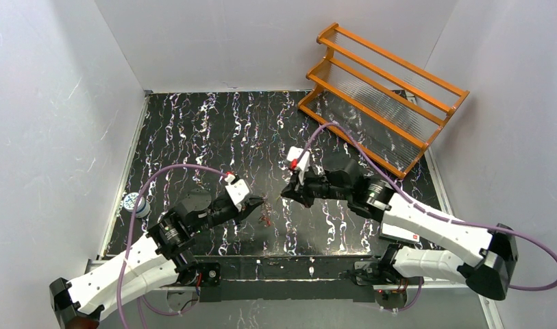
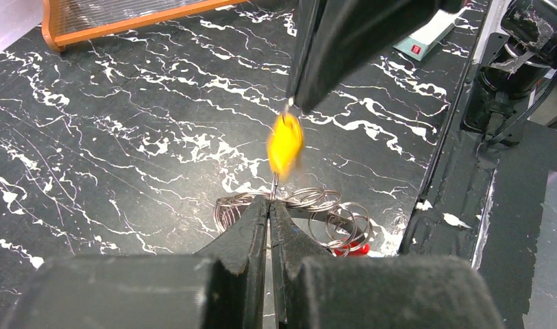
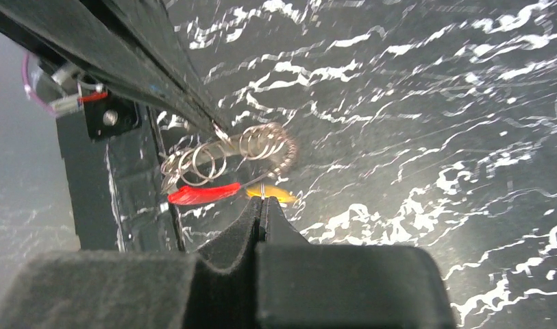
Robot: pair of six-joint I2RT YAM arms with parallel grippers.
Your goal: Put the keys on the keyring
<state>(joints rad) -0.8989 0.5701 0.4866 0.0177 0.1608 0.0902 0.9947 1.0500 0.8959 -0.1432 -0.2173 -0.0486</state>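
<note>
The keyring (image 2: 320, 203) hangs from the left hand above the counter (image 2: 111, 137), well away from the orange rack (image 1: 381, 96). The left hand (image 2: 268, 205) is pressed together, pinching the ring's thin wire end. The right hand (image 3: 264, 203), on the side nearer the rack, is pressed together too. It seems to pinch the gold key (image 2: 285, 144) right by that wire. I think the key's hole must slide down the wire now. Go slowly, hold the wire steady, and only let go once the key is well on.

White walls (image 1: 262, 41), marbled table (image 1: 193, 123) (orange rack (image 1: 381, 96)).
</note>
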